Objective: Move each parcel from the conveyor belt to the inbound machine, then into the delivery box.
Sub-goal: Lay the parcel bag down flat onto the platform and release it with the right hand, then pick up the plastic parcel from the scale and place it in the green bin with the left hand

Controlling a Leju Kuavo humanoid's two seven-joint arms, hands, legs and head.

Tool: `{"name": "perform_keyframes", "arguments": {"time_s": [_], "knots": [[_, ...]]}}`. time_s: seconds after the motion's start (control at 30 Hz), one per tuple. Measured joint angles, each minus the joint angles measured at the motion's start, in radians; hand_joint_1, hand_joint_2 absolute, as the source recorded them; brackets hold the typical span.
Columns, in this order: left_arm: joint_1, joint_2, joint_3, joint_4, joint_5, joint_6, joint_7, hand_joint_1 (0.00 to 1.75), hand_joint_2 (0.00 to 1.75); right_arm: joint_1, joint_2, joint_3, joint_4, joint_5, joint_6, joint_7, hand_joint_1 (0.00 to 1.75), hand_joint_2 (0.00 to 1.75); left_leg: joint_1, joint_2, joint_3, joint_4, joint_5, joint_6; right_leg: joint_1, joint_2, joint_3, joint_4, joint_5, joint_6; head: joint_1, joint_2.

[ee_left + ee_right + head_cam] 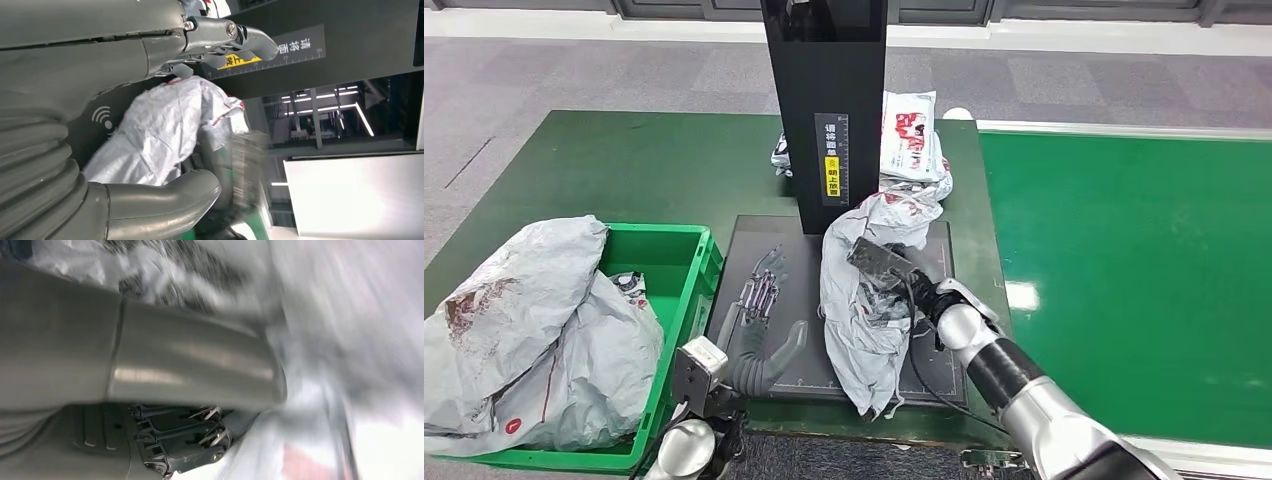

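Right wrist view is all blur: grey thumb up close, dark fingers [180, 440] below it, crumpled grey plastic behind; can't read the grip there. Left wrist view half filled by ribbed cover & thumb.

Nearest, left hand [759, 320] is held above the dark machine plate [934, 375], fingers spread wide & straight, holding nothing, just beside the parcel [859, 300] but apart from it. Right hand [894, 275] grips that grey parcel from its right side; fingers buried in the folds, mostly hidden. Parcel rests on the plate, crumpled, lower end hanging over the near edge.

Left of the plate, green box [679, 270] w/ grey bags [534, 330] piled in, spilling over its left rim, cut off by frame edge. Behind, black post [824, 100] w/ ruler label. Past it, more parcels [909, 135] on the counter [644, 165], partly hidden by the post. Green belt [1124, 280] to the right.
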Motion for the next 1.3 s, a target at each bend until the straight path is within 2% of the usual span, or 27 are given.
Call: {"name": "perform_keyframes", "arguments": {"time_s": [0.1,0.2,0.37,0.5,0.6,0.73,0.87,0.97,1.1,1.3], "knots": [[0.019,0.0,0.004,-0.022,-0.013,0.001,0.0,0.0,1.75,0.074,-0.013,-0.075,-0.185,-0.025,-0.091,-0.018,0.0,0.0,0.0,-0.001,-0.001,0.0,0.0,0.0,0.0,0.0,-0.001,0.0,-0.001,0.0,0.0,0.0],[0.031,-0.001,0.005,-0.031,-0.023,0.002,-0.005,0.0,1.75,0.149,-0.018,-0.146,-0.362,-0.071,-0.157,-0.097,0.0,0.0,0.0,-0.001,-0.001,0.0,0.0,0.0,0.0,-0.001,-0.001,0.0,-0.001,0.001,0.0,0.0],[0.04,-0.007,0.005,-0.031,-0.03,0.001,-0.017,0.0,1.75,0.242,-0.018,-0.249,-0.593,-0.122,-0.209,-0.201,0.0,0.0,0.0,-0.001,-0.002,0.0,-0.001,0.0,0.0,-0.002,-0.001,0.0,-0.001,0.001,0.0,0.0],[0.039,-0.011,0.005,-0.03,-0.034,0.002,-0.02,0.0,1.75,0.281,-0.012,-0.292,-0.695,-0.161,-0.217,-0.26,0.0,1.75,0.0,-0.001,-0.001,0.0,-0.001,0.0,0.0,-0.002,-0.001,0.0,-0.001,0.001,0.0,0.0],[0.038,-0.013,0.005,-0.027,-0.114,0.045,-0.013,0.0,1.75,0.302,-0.004,-0.314,-0.746,-0.176,-0.22,-0.292,0.0,1.75,0.0,-0.001,-0.001,0.0,0.0,0.0,0.0,-0.002,-0.001,0.0,-0.001,0.001,0.0,0.0],[0.031,-0.014,0.002,-0.02,-0.349,0.175,0.032,0.0,1.75,0.33,0.004,-0.337,-0.804,-0.183,-0.225,-0.317,0.0,1.75,0.0,-0.001,-0.001,0.0,0.0,0.0,0.0,-0.001,-0.001,0.0,-0.001,0.001,0.0,0.0],[0.006,-0.014,-0.033,-0.006,-0.851,0.324,0.196,0.0,1.75,0.376,0.012,-0.366,-0.864,-0.216,-0.222,-0.344,0.0,1.75,0.0,-0.002,-0.001,0.0,0.0,0.0,0.0,-0.002,-0.001,0.0,-0.001,0.001,0.0,0.0],[-0.024,-0.014,-0.083,0.02,-1.144,0.36,0.311,0.0,1.75,0.423,0.02,-0.393,-0.906,-0.253,-0.211,-0.369,0.0,1.75,0.0,-0.002,-0.001,0.0,-0.001,0.001,0.0,-0.002,-0.001,0.0,-0.001,0.001,0.0,0.0],[-0.06,-0.015,-0.136,0.061,-1.301,0.358,0.392,0.0,1.75,0.471,0.027,-0.423,-0.94,-0.28,-0.2,-0.39,0.0,0.0,-0.001,-0.001,-0.001,0.0,-0.001,0.001,-0.001,-0.002,-0.001,0.0,-0.001,0.001,0.0,0.0],[-0.104,-0.017,-0.183,0.114,-1.382,0.321,0.42,0.0,1.75,0.518,0.038,-0.453,-0.972,-0.296,-0.2,-0.406,0.0,0.0,-0.001,-0.001,-0.001,0.0,-0.001,0.002,-0.001,-0.002,-0.001,0.0,-0.001,0.001,0.0,0.0]]}}
